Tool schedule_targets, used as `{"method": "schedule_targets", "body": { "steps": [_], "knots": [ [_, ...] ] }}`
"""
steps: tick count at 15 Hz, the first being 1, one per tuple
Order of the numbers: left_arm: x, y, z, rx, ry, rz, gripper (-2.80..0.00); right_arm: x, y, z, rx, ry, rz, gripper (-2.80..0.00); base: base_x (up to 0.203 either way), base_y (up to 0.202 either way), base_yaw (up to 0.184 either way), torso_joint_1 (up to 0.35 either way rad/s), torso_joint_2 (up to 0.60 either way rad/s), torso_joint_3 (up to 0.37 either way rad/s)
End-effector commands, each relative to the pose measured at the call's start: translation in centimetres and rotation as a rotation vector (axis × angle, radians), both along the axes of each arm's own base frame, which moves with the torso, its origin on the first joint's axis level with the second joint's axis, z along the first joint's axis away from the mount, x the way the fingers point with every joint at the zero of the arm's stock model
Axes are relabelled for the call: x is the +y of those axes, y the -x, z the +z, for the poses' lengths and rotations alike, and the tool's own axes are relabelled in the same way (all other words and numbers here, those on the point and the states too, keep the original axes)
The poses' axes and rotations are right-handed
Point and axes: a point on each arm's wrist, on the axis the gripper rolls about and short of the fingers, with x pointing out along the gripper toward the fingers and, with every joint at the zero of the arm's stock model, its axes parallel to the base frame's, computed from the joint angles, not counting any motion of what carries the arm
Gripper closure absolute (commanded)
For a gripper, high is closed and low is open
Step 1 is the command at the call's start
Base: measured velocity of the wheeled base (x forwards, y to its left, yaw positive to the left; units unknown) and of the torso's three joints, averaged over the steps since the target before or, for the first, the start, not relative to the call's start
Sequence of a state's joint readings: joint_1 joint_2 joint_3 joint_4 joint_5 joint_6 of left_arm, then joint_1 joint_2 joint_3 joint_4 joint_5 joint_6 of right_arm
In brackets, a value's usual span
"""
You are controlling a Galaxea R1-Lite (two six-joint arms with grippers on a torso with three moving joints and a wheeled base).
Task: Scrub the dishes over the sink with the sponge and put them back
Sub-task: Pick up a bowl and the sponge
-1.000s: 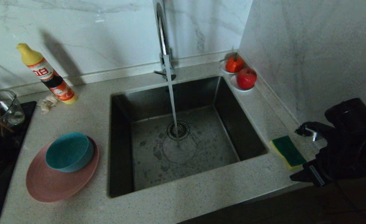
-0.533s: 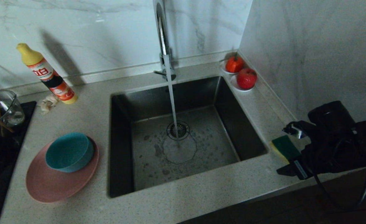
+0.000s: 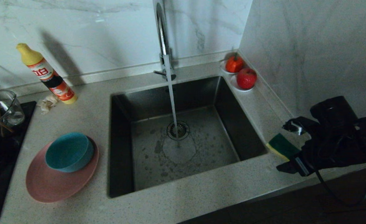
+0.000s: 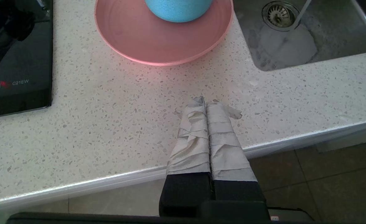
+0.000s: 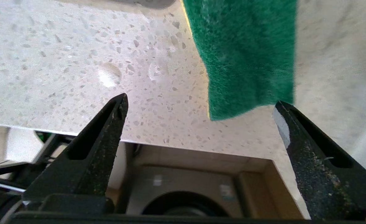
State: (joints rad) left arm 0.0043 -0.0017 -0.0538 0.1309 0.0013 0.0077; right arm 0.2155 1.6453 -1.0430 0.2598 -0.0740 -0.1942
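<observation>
The sponge (image 3: 281, 145) lies green side up on the counter right of the sink (image 3: 242, 124). My right gripper (image 3: 287, 149) is open at its near end. In the right wrist view the sponge (image 5: 248, 53) reaches just between the black fingertips (image 5: 120, 102), closer to one of them, and the gripper (image 5: 200, 101) holds nothing. Left of the sink, the teal bowl (image 3: 69, 151) sits on the pink plate (image 3: 49, 183). The left gripper (image 4: 206, 102) hangs shut over the counter's front edge, short of the plate (image 4: 158, 40) and bowl (image 4: 178, 9).
Water runs from the chrome faucet (image 3: 162, 37) into the drain (image 3: 178, 130). A detergent bottle (image 3: 47, 74) and a crumpled scrap (image 3: 48, 102) sit at the back left. A glass jug with chopsticks (image 3: 2, 109) stands on the black hob. Two saucers with red fruit (image 3: 245, 78) fill the back right corner.
My right arm has moved left along the counter's edge, and its fingers now flank the sponge's near end. The sponge sits slightly nearer the sink. The left arm, bowl and plate have not moved.
</observation>
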Motion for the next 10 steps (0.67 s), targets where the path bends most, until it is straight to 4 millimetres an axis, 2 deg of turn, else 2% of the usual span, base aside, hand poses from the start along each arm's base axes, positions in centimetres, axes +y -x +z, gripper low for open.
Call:
{"method": "schedule_targets", "body": {
  "steps": [1, 7, 10],
  "knots": [
    [0.0, 0.0, 0.0, 0.001, 0.000, 0.001, 0.00, -0.1, 0.9, 1.2, -0.046, 0.019, -0.001, -2.80, 0.000, 0.000, 0.000, 0.000, 0.00, 0.000],
    [0.0, 0.0, 0.0, 0.001, 0.000, 0.001, 0.00, 0.1, -1.2, -0.1, -0.075, 0.077, 0.045, -2.80, 0.000, 0.000, 0.000, 0.000, 0.00, 0.000],
    [0.0, 0.0, 0.0, 0.001, 0.000, 0.001, 0.00, 0.1, -1.4, -0.1, -0.103, 0.101, 0.085, -2.80, 0.000, 0.000, 0.000, 0.000, 0.00, 0.000]
  ]
}}
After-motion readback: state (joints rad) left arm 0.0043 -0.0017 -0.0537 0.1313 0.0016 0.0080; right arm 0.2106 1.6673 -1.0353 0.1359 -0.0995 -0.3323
